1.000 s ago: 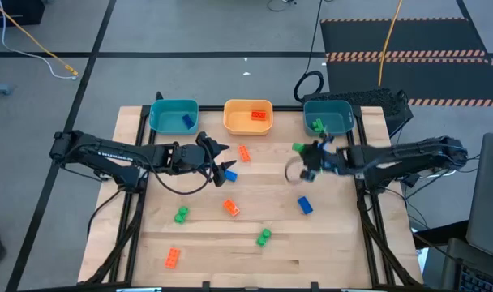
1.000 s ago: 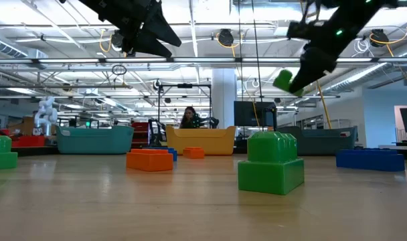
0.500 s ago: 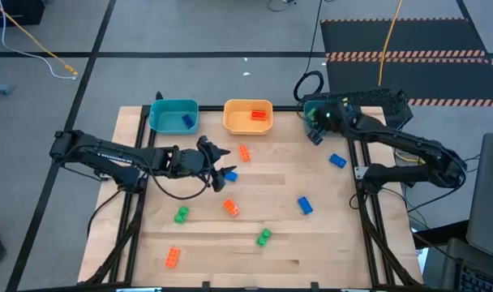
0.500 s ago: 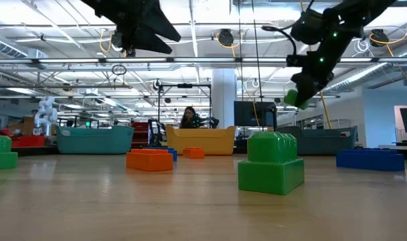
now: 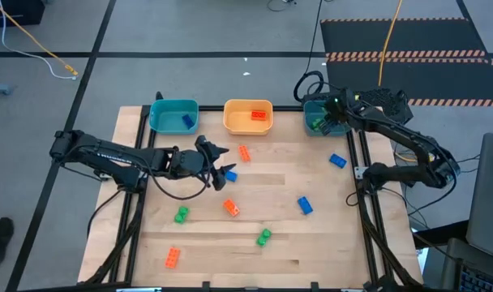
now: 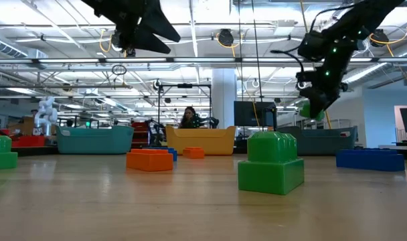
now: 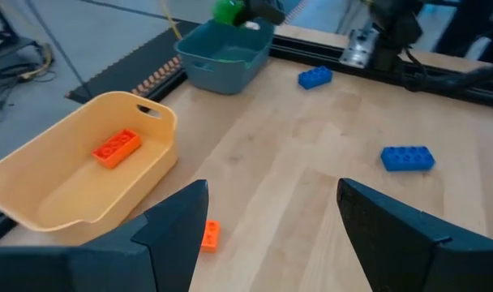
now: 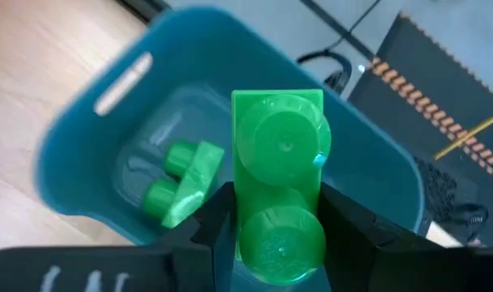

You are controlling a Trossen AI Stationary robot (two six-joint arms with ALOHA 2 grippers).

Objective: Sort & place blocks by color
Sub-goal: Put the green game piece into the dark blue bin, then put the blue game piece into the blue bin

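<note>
My right gripper hangs over the right teal tray, shut on a green block. A second green block lies inside that tray. My left gripper stands open above the middle of the table, high over a blue block, with nothing between its fingers. Loose blocks lie on the table: orange, orange, blue, green. My right gripper pinches the green block by its two opposite sides between its two fingers, at the block's end nearest the wrist. The fingers slant downward from the right side. The block is lifted clear above the tray's opening, its studs toward the wrist camera.
A left teal tray holds a blue block; the orange tray holds an orange-red block. More blocks lie nearer the front: blue, green, orange. Bare wood lies between them.
My right gripper has carried the green block from the table's middle right toward the far right corner, rolling as it went, and now holds it over the right teal tray. It has stayed shut on the block.
</note>
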